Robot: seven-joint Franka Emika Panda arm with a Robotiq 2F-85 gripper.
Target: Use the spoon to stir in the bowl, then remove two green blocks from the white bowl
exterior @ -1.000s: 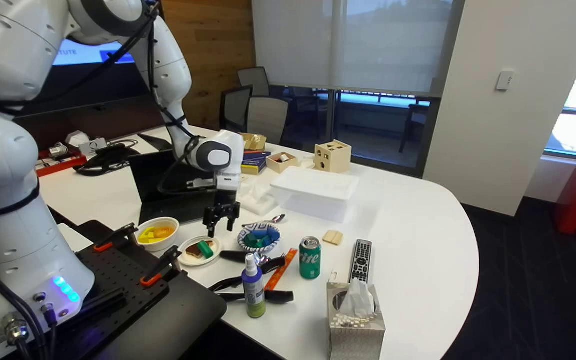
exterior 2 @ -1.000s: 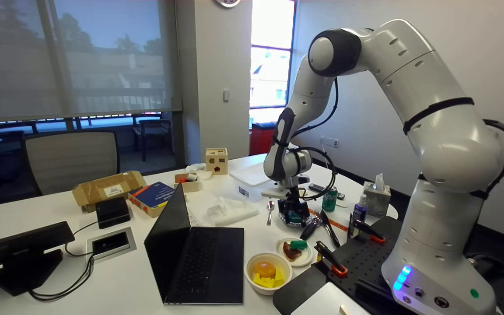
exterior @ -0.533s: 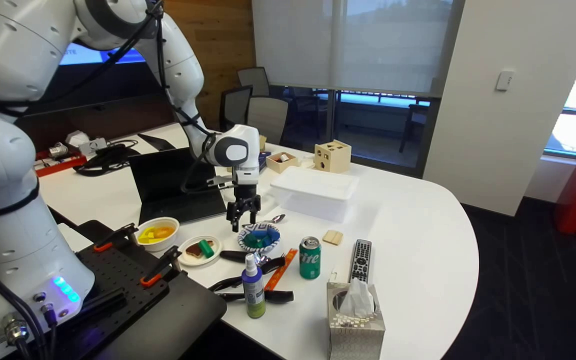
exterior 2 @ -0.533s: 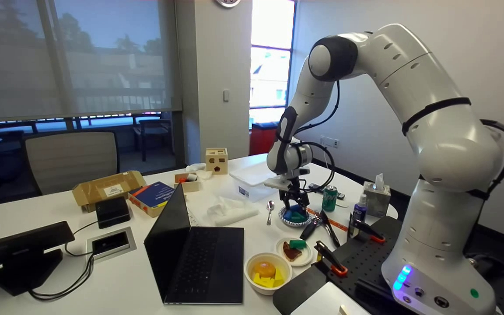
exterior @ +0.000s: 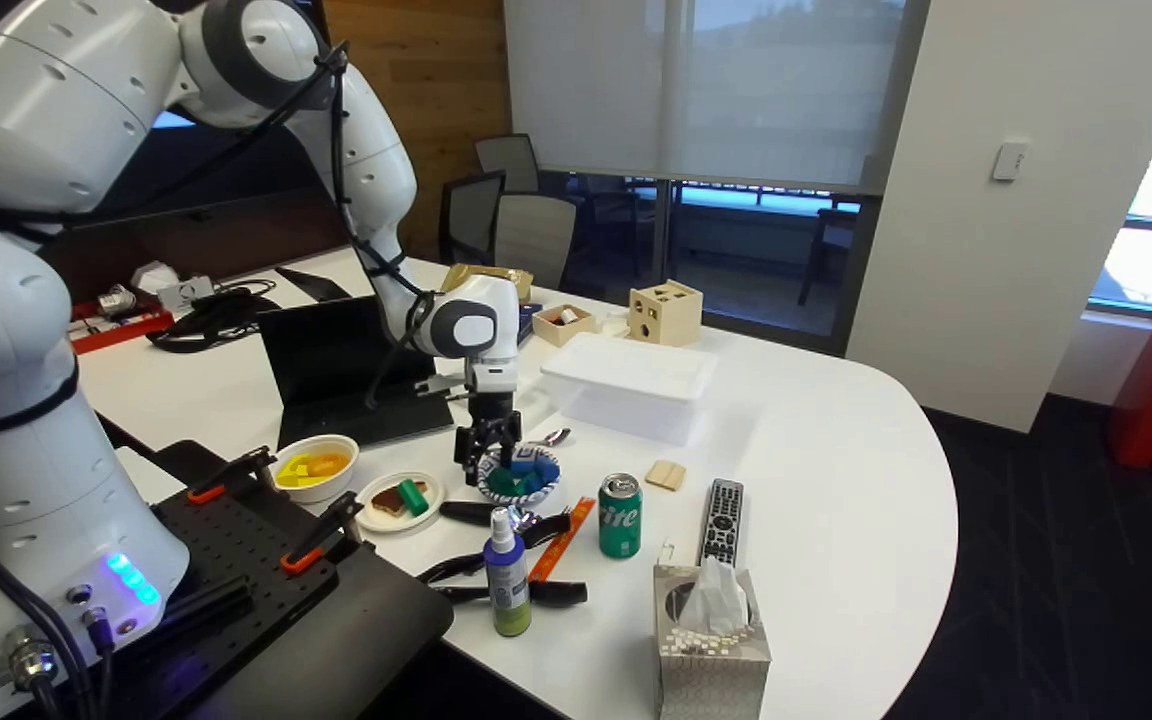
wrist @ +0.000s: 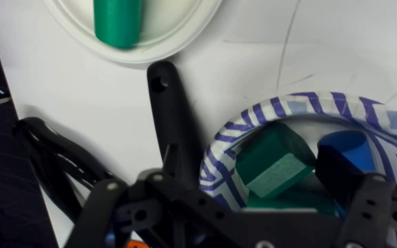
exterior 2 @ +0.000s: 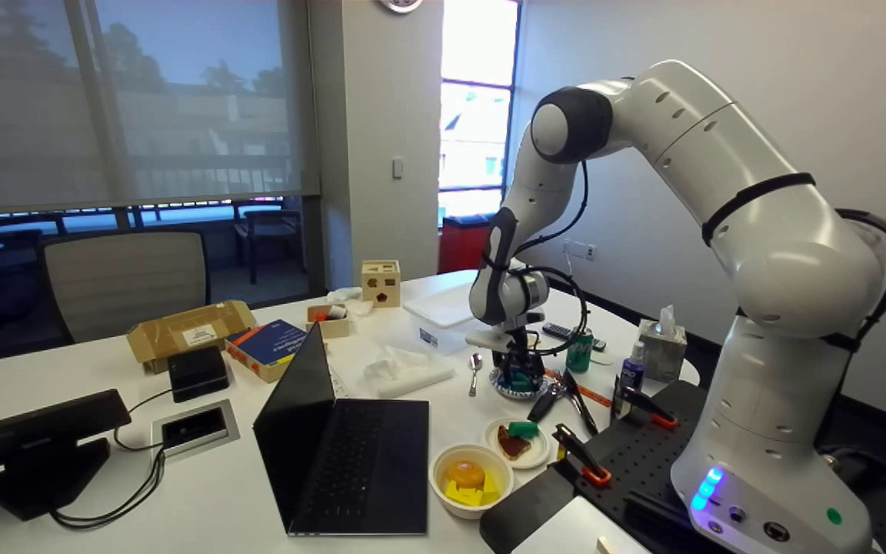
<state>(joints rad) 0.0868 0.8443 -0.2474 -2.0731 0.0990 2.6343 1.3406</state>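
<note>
"How does the end effector stand?"

"Fingers spread well apart, straddling the rim of the patterned bowl. In the wrist view one shows over a black handle outside that bowl, the other across a blue block in it. Whether they touch anything, I cannot tell."

"And the green blocks?"

"Two show inside the patterned bowl, between the fingers in the wrist view; the lower is partly hidden. Another green block lies in the shallow white dish, by a brown piece."

"Where is the spoon?"

"Lying on the surface just beside the patterned bowl, apart from the shallow white dish. Both exterior views show it."

"And what stands near?"

"A deeper white bowl with yellow pieces stands just beside the shallow white dish. A green can stands upright near an orange strip."
</note>
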